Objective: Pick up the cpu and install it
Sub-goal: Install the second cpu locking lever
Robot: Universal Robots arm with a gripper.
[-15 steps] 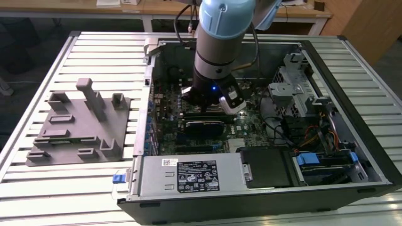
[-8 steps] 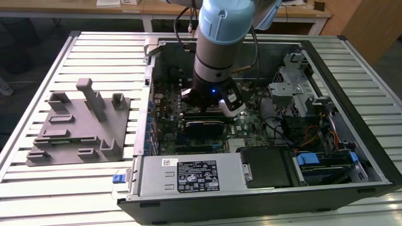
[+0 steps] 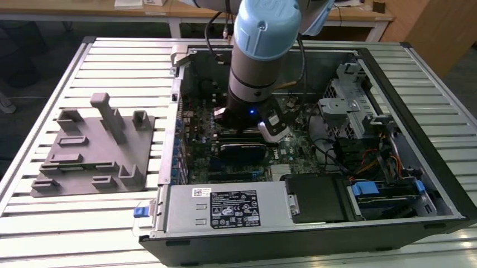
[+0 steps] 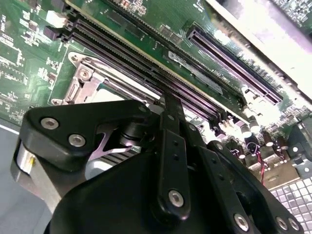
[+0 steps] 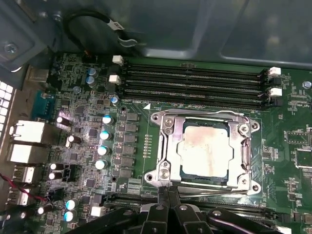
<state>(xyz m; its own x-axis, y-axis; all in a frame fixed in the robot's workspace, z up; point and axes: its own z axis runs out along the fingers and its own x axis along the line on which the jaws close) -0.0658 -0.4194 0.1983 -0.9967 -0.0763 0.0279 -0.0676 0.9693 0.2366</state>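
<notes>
Exterior view: the arm is reaching down into the open computer case [image 3: 387, 128], over the motherboard [image 5: 87, 97]. In the first wrist view the cpu [image 5: 204, 152] is sitting in its socket frame [image 5: 163, 146], gripper [image 5: 168, 197] pinched together, empty, just beside it. Seating looks done; latching likely remains.

Pale blue and silver arm [image 3: 257, 61], black screw-studded jaws.

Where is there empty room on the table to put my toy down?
The slatted table is bare behind the grey fixture and in front of it, beside the computer case. Inside the case it is crowded: the arm stands over the motherboard, and its tool is close to the cpu.
</notes>
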